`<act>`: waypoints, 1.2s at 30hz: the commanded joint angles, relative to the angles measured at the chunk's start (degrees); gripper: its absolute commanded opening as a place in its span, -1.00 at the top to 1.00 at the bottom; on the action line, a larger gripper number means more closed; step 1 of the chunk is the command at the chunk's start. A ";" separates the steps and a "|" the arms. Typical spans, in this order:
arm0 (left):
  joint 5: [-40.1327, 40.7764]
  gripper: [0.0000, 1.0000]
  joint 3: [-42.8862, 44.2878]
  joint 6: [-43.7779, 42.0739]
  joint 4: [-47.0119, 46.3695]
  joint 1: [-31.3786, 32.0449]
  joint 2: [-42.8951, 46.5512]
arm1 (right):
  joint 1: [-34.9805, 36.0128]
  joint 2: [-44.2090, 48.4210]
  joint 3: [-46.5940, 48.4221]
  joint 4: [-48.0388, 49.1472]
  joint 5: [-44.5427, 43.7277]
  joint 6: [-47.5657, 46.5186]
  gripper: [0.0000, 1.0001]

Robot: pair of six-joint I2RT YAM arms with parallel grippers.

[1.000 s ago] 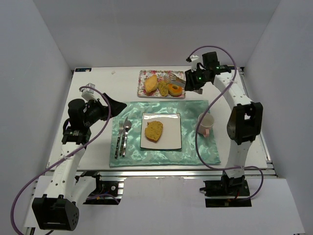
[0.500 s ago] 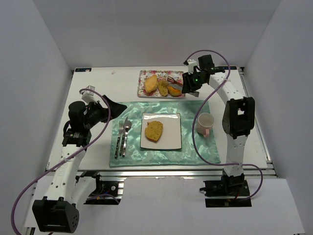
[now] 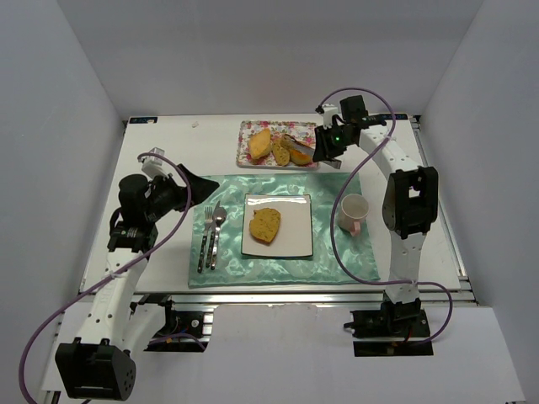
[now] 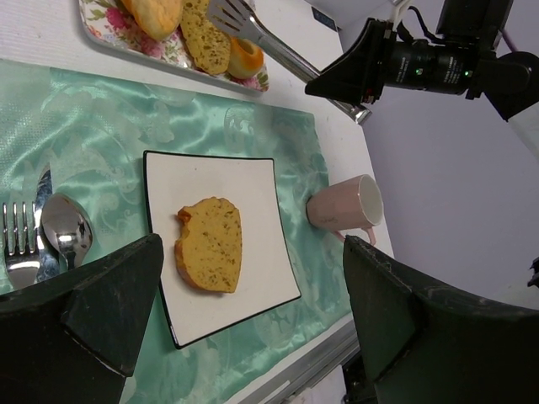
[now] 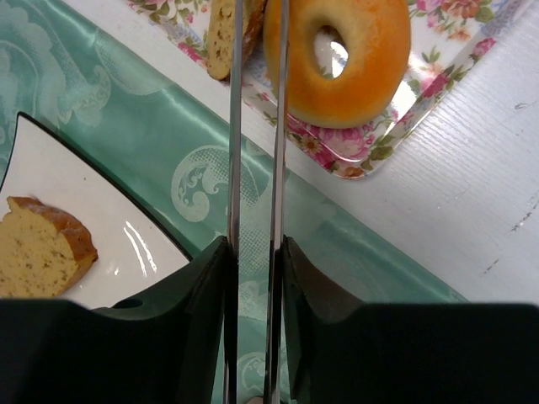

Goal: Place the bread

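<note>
Table (image 3: 168, 151), white. Green mat (image 3: 337, 252) sits mid-table, reaching close to the near edge. On the mat's left part, fork (image 3: 204, 240) and spoon (image 3: 217, 220) lie side by side, handles toward the near edge. White square plate (image 3: 299, 240) is at the mat's centre. Plate slice (image 3: 265, 225) lies flat on it, golden with a brown crust, roughly centred. Pink cup (image 3: 354, 210) stands upright on the mat's right part, just beside the plate but not touching it, on the side toward the right edge.

Left end effector (image 3: 195, 183) hovers toward the left edge, over the mat's far-left corner. Its fingers are spread wide and grip nothing. It is well apart from all the bread.

Floral tray (image 3: 245, 151) lies at the middle of the far edge, just beyond the mat. It holds, left to right, big slice (image 3: 260, 143), small slice (image 3: 280, 152) and orange ring (image 5: 337, 50), packed close together.

Right end effector (image 3: 324, 150) is at the tray's right end, toward the far-right corner. It is clamped on metal tongs (image 3: 299, 145), squeezing the two blades nearly together. The tongs point left across the tray, with the tip over the gap between small slice and ring. Can't tell whether the tip touches either.
</note>
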State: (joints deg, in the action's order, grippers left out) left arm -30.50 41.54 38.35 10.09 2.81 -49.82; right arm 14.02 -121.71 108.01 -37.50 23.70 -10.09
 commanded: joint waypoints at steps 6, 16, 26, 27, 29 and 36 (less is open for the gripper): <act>6.67 -0.85 0.03 -5.55 6.51 3.07 -1.15 | 0.48 2.79 1.42 -0.21 6.44 -0.63 0.52; 33.65 -0.78 7.42 -11.89 15.40 16.87 -8.88 | -1.36 13.59 -1.04 -5.74 11.71 -8.44 0.61; 40.52 -0.78 5.66 -11.36 14.35 17.05 -6.87 | 0.04 28.35 -15.25 -24.53 12.96 -33.22 0.65; 40.52 -0.79 5.57 -11.45 14.00 17.05 -6.78 | 0.65 29.33 -17.20 -25.77 11.82 -35.07 0.66; 40.17 -0.79 5.13 -11.89 13.56 17.05 -7.13 | 2.06 32.58 -23.78 -26.23 9.36 -38.25 0.66; 38.59 -0.79 4.08 -11.54 12.85 17.14 -7.04 | 4.87 37.33 -33.47 -22.71 1.70 -36.94 0.65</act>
State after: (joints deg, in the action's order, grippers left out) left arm 7.97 46.37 27.20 23.92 19.70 -58.00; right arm 18.57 -87.33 75.37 -60.42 28.51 -45.25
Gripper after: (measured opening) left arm 0.896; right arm 0.284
